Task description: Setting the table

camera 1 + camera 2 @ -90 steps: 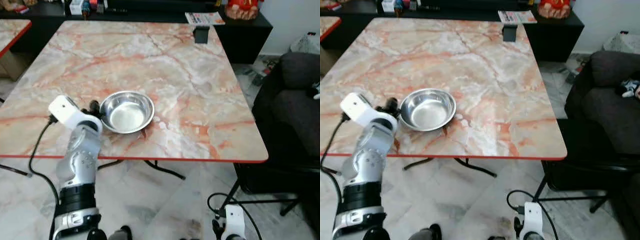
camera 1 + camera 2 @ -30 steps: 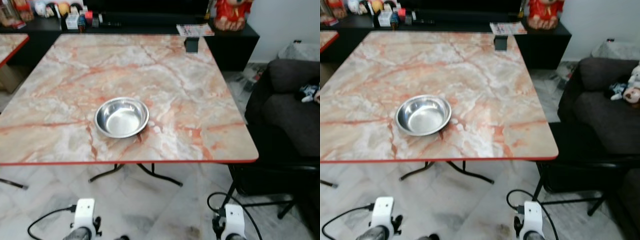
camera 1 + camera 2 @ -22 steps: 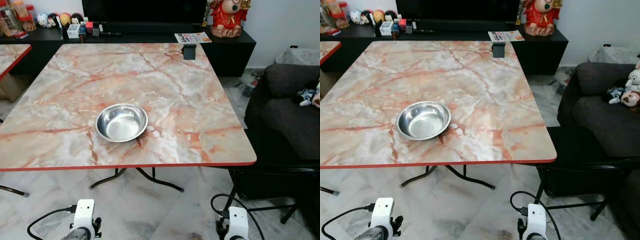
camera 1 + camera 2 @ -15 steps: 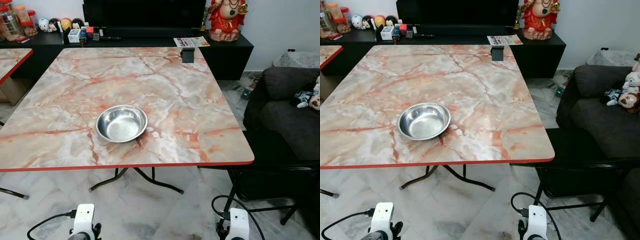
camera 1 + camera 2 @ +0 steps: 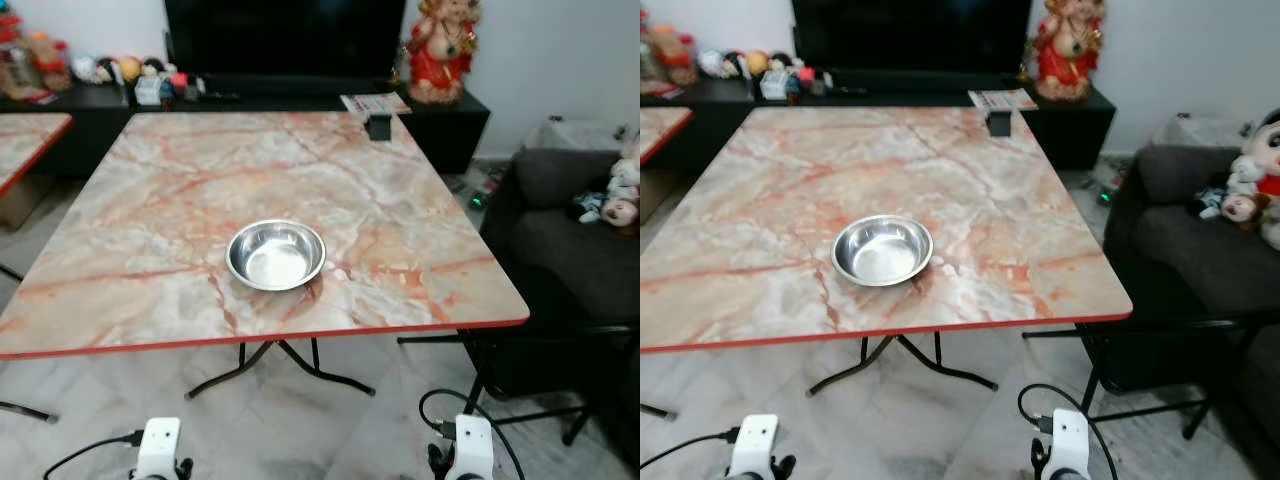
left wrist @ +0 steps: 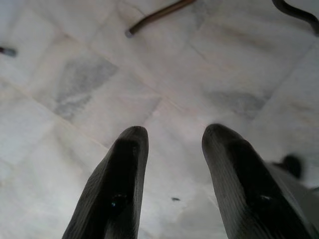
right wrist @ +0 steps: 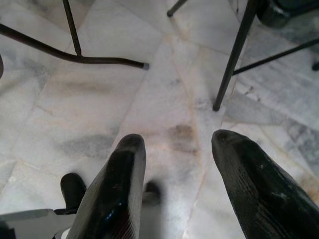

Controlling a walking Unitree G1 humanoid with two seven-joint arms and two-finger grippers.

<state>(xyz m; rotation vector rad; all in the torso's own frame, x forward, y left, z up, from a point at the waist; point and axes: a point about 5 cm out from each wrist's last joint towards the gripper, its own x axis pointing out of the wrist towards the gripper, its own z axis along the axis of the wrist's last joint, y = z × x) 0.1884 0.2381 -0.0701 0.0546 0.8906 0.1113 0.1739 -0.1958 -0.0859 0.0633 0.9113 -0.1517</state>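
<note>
One round, shallow stainless-steel bowl sits upright on the square counter with a pink-and-orange marbled top and red edge, toward the near edge and slightly left of the counter's centre line; the bowl holds nothing. At the far right corner of the counter stands a small black box-shaped object, well apart from the bowl. Beyond the counter a long low black cabinet runs along the wall and carries a large dark television screen, a red and gold figurine, a flat printed magazine and a row of small toys and containers at its left end. To the left, the corner of a second marbled counter with a red edge is in view. To the right stands a dark grey upholstered sofa with soft toys on its seat, and a black metal-framed chair sits just beside the counter's right near corner. Both arms hang low below the counter edge, over the pale marble-tiled floor. The left hand points down at the floor tiles with its two black fingers set wide and nothing between them. The right hand likewise points at the floor, fingers spread wide and holding nothing, with the black folding legs of the counter and the chair legs ahead of it. A black cable loops above the floor near the right arm's white wrist housing.
</note>
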